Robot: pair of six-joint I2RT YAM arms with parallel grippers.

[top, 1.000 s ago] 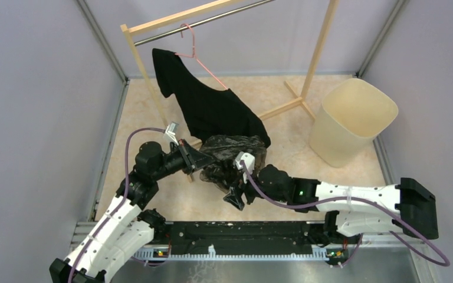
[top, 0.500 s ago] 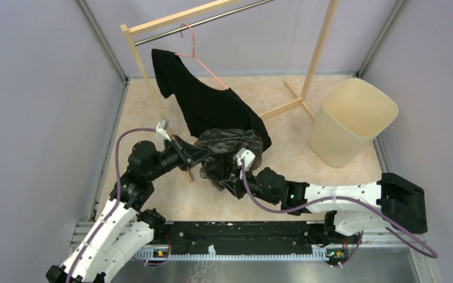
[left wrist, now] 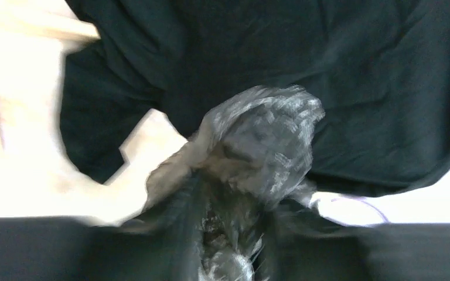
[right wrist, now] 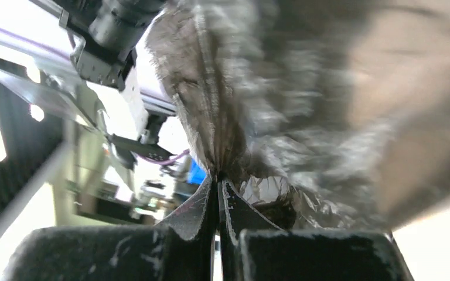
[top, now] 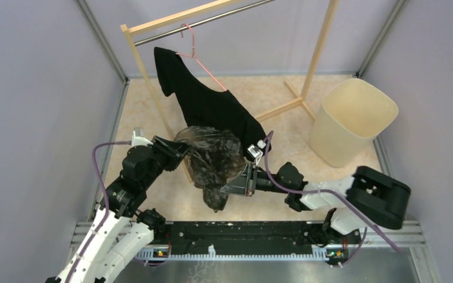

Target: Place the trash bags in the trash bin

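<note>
Pale lavender-grey walls close in the left, back and right sides, met at the back corners by slanting metal posts. The surface is beige with a faint marbled pattern, evenly lit, with soft shadows. A light wooden rack stands toward the back, with a metal rod beside its top bar. A pink hanger hooks on the rod and carries a black T-shirt, hanging tilted. A black rail runs along the near edge, just beyond a grey metal plate.
</note>
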